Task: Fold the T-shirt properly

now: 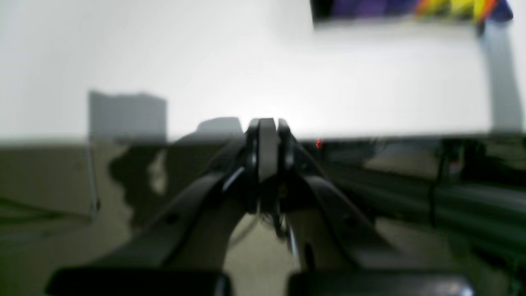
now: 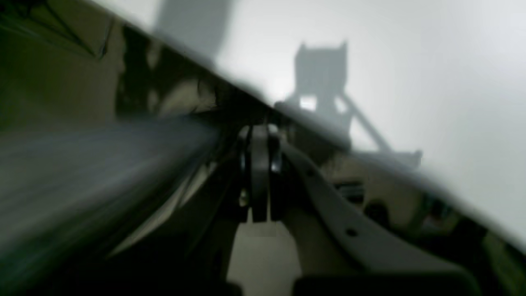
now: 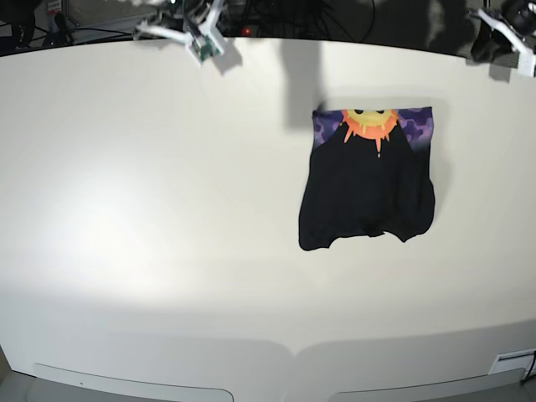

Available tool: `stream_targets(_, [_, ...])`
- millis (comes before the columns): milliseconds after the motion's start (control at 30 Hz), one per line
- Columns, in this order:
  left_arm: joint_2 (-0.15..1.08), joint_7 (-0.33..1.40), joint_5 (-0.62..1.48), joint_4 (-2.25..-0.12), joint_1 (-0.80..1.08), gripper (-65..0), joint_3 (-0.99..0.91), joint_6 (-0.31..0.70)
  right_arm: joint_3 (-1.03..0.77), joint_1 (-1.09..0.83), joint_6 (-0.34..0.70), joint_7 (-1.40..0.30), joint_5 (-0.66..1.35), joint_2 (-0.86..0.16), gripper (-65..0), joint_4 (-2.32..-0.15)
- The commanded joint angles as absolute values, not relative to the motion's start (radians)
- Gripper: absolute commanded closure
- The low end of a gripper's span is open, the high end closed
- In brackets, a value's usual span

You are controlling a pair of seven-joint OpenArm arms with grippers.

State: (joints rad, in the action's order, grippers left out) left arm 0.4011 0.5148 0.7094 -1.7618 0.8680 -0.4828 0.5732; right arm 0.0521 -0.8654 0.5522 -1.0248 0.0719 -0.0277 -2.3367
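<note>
While nothing is lying on the near stretch of the broad white counter in the lower half of the base view, the large black short-sleeved cloth T-shirt is resting further back, right of centre, in a compact folded block. Its plain black side is covering most of the block, and a band of purple patterned print with an orange-yellow sun is showing along its far top edge. The lower hem is sagging in two soft lobes, so the cloth looks to be light, limp and prone to shifting; taking it by pinching a corner or a folded edge, rather than the middle, seems the safer hold, and the layers could be slipping apart if lifted from one point only.

Beyond the shirt, both hands are hanging at the far rim of the counter, well apart from it. The left hand is sitting in the upper right corner of the base view with its fingers pressed together on nothing; its wrist view is catching only a blurred strip of the print at upper right. The right hand, at upper left, is likewise closed and empty.
</note>
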Motion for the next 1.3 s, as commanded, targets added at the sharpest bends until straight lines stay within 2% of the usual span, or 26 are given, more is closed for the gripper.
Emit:
stream_targets(0, [0.410,0.497,0.708,-1.768,0.898,0.0,-0.491,0.577,0.051,-0.901,0.540,-1.011,0.072,-0.028,0.0,-2.356])
stream_targets(200, [0.377,0.414,0.625,-1.604,0.927,0.0,-0.487,0.578,0.018,-1.045,0.490,-0.842,0.017,-0.028,0.0,-2.269])
stream_targets(300, [0.377,0.352,0.624,-1.464,0.904,0.0,-0.487,0.636,-0.043,-1.046,0.486,-0.799,0.018,-0.028,0.0,-2.136])
stream_targets(400, [0.377,0.326,0.617,-1.311,0.845,0.0,-0.480,0.697,-0.121,-1.008,0.486,-0.755,0.030,-0.028,0.0,-1.972])
stream_targets(600, [0.376,0.229,0.463,-0.965,0.665,0.0,-0.415,0.698,-0.287,-0.844,0.485,-0.690,0.035,-0.035,0.0,-1.589])
stream_targets(700, [0.377,0.136,0.384,-0.790,0.577,0.0,-0.359,0.698,-0.342,-0.742,0.486,-0.642,0.033,-0.071,0.0,-1.374])
stream_targets(933, [0.368,0.008,0.302,-0.545,0.428,0.0,-0.271,0.566,-0.356,-0.510,0.493,-0.431,0.028,-0.231,0.0,-0.800])
stream_targets(967, [0.362,-0.007,0.302,-0.530,0.415,-0.9,-0.271,0.545,-0.356,-0.474,0.493,-0.386,0.027,-0.253,0.0,-0.719])
stream_targets(1033, [0.348,-0.038,0.266,-0.509,0.393,-7.9,-0.271,0.528,-0.356,-0.406,0.493,-0.305,0.016,-0.291,0.0,-0.575])
stream_targets(1100, [0.329,-0.064,0.183,-0.497,0.373,-10.7,-0.271,0.514,-0.356,-0.342,0.493,-0.241,-0.014,-0.315,0.0,-0.471])
stream_targets(1267, [0.266,-0.072,0.119,-0.496,0.333,-10.6,-0.271,0.441,-0.356,-0.226,0.510,-0.213,-0.027,-0.316,0.0,-0.392])
